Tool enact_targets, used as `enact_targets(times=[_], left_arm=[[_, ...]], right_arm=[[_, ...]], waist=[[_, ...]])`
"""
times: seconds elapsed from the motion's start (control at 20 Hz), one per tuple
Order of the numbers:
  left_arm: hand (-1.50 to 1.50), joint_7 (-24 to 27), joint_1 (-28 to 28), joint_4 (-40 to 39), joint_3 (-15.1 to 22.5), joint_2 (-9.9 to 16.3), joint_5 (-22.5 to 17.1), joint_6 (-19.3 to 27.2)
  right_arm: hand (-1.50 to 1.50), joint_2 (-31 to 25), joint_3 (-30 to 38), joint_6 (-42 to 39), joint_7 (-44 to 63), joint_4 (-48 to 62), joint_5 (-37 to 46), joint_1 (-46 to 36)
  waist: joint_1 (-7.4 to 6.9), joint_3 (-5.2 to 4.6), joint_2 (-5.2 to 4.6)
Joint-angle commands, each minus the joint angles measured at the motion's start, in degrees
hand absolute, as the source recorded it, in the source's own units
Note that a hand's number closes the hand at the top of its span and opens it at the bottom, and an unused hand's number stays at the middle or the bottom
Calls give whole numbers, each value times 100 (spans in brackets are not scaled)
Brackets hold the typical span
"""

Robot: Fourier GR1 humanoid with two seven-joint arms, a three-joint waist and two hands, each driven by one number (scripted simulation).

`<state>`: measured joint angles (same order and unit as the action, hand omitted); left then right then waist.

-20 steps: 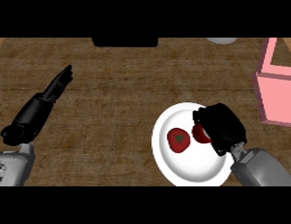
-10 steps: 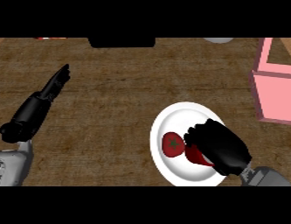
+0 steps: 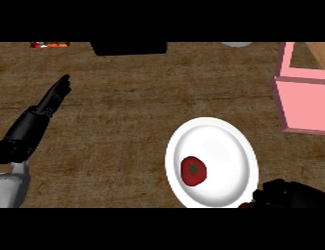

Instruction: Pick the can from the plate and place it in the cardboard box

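A white plate (image 3: 222,146) lies on the wooden counter right of centre. On it sits a round red thing with a dark green star top (image 3: 193,171). My right hand (image 3: 294,196) is at the lower right edge, just off the plate's rim, with its fingers curled. A sliver of a red can (image 3: 245,205) shows at the hand's left side; the hand hides the rest. The pink open box (image 3: 313,105) stands at the right edge, well above the hand. My left hand (image 3: 50,100) rests at the far left, fingers straight, holding nothing.
A black object (image 3: 129,48) sits at the counter's far edge. A small red packet (image 3: 50,45) lies at the top left, and a pale round thing (image 3: 237,44) at the top right. Bare wood lies between the left hand and the plate.
My right hand has drawn back from the plate's middle toward the lower right edge. The second red thing it covered has left the plate. The left arm has not moved.
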<state>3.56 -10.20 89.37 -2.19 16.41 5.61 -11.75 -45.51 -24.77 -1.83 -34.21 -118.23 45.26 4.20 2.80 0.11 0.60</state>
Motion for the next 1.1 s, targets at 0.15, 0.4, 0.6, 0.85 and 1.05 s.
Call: enact_targets(times=[0.15,0.4,0.6,0.85,1.05], left_arm=[[0,-213,-68,199,-95,73,-102,-90],[0,-66,-35,113,129,-128,153,80],[0,-1,-239,-70,222,-224,182,32],[0,-248,-303,95,265,-195,213,-73],[0,199,-135,-225,217,-285,242,-31]], right_arm=[[150,-489,2147,36,-242,-754,-2181,960],[150,-332,3338,-524,652,-182,-3819,778],[150,-644,4011,-1024,1110,900,-4615,-136],[150,-866,3973,-1307,1214,2471,-4540,-1236],[150,-1228,3823,-1316,549,3655,-3678,-1802]], waist=[[17,-8,-11],[-73,-16,-43],[-290,-15,-87],[-403,-9,-91],[-442,-8,-110]])
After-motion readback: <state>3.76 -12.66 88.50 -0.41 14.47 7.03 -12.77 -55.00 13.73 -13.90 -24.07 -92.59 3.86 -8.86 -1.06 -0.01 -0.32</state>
